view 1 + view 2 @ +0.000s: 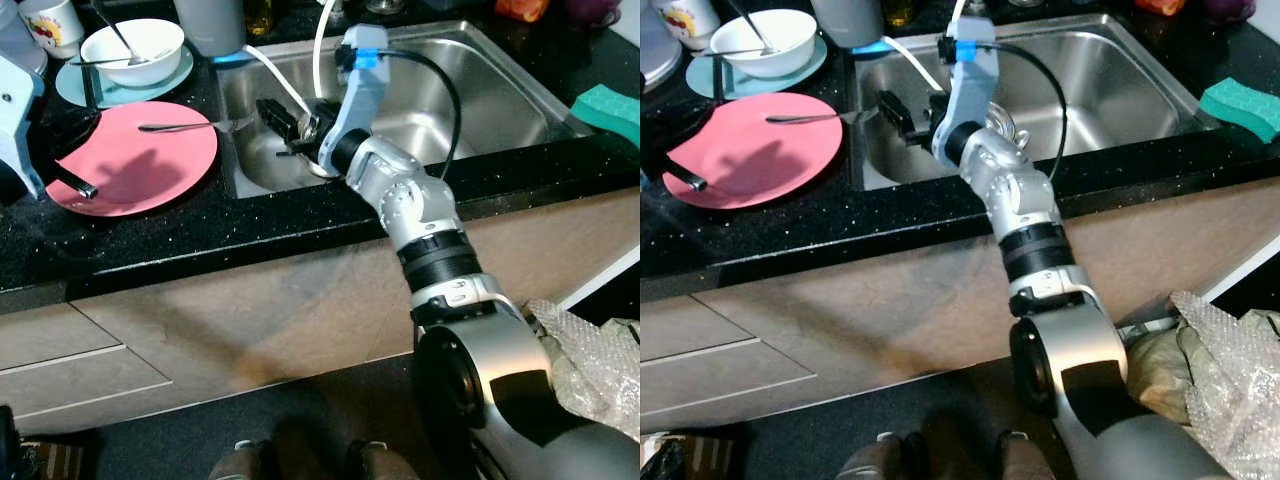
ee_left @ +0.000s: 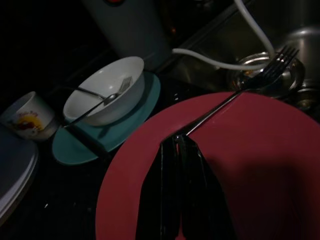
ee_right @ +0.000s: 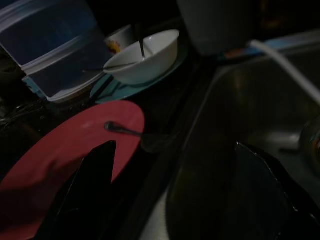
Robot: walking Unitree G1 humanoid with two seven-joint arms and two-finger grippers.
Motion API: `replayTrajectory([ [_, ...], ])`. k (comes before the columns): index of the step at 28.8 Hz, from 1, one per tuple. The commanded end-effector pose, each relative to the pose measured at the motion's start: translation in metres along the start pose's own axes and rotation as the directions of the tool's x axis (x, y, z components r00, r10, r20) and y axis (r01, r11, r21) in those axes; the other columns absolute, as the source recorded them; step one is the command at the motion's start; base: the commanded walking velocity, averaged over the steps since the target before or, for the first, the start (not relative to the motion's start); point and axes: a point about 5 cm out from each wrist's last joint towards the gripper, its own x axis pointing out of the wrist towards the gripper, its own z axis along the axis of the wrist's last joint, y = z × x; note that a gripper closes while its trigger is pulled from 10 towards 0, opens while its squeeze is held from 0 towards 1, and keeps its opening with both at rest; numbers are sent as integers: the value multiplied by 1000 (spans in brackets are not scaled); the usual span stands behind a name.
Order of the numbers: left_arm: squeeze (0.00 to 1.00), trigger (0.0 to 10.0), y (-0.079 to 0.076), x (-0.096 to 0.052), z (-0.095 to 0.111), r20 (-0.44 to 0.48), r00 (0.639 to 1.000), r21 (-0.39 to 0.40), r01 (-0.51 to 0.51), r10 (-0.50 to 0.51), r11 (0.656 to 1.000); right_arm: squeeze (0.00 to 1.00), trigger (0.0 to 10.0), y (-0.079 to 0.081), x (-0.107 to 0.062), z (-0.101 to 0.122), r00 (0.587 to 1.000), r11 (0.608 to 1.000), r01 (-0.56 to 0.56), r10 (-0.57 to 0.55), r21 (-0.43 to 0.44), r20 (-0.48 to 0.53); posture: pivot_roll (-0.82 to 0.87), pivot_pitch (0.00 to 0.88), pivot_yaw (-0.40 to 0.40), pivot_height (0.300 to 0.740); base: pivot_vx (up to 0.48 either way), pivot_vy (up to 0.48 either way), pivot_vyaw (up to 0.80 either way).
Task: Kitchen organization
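Reaching with spread fingers from inside the sink [image 1: 500, 90], the right claw [image 1: 290, 125] risks knocking the fork [image 1: 185, 126] off the pink plate [image 1: 140, 160] at the sink-side tabletop [image 1: 200, 230] edge, while the left claw [image 2: 179, 190], fingers pressed together, hovers over that plate.

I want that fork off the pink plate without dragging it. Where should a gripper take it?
Grip the fork by its handle over the pink plate, coming from above: it lies flat, its tines overhang the sink edge, and the handle's middle is bare.

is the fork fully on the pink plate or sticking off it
Sticking off. The silver metal fork has its handle on the round pink plate, while its tines overhang the plate's rim toward the stainless steel sink.
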Motion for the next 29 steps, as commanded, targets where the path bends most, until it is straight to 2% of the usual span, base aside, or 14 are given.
replayTrajectory([
  [1, 0, 10000, -7, -1, -2, -4, 1000, -21, -3, 3, 1000, 0, 10000, 4, 6, -1, 1000, 998, 7, -6, 66, -13, 76, 226, 19, 740, 0, 0, 0],
  [2, 0, 10000, -7, -1, -2, -4, 1000, -21, -3, 3, 1000, 0, 10000, 4, 6, -1, 1000, 998, 7, -6, 66, -13, 76, 226, 19, 740, 0, 0, 0],
  [5, 0, 10000, -15, 1, -1, -1, 1000, -25, -6, 6, 1000, 0, 10000, 7, 13, -2, 999, 982, 31, -28, 187, -17, 78, 231, 19, 740, 0, 0, 0],
  [8, 0, 10000, -18, 1, -1, -3, 1000, -31, -3, 3, 1000, 0, 10000, 12, 17, -1, 1000, 964, 18, -14, 266, -14, 80, 235, 18, 740, 0, 0, 0],
  [11, 0, 10000, -20, 1, -1, -7, 1000, -35, 0, -1, 999, 0, 10000, 16, 19, -2, 1000, 955, 4, 5, 295, -31, 80, 237, 18, 740, 0, 0, 0],
  [17, 0, 10000, -24, 1, 1, -5, 1000, -47, -4, 3, 999, 0, 10000, 23, 24, -14, 996, 964, 22, 2, 265, -91, 81, 244, 11, 740, 0, 0, 0],
  [29, 0, 10000, -25, -3, 6, -3, 1000, -49, 11, -11, 999, 0, 10000, 32, 29, -21, 995, 967, 47, -23, 250, -99, 92, 256, -2, 740, 0, 0, 0],
])
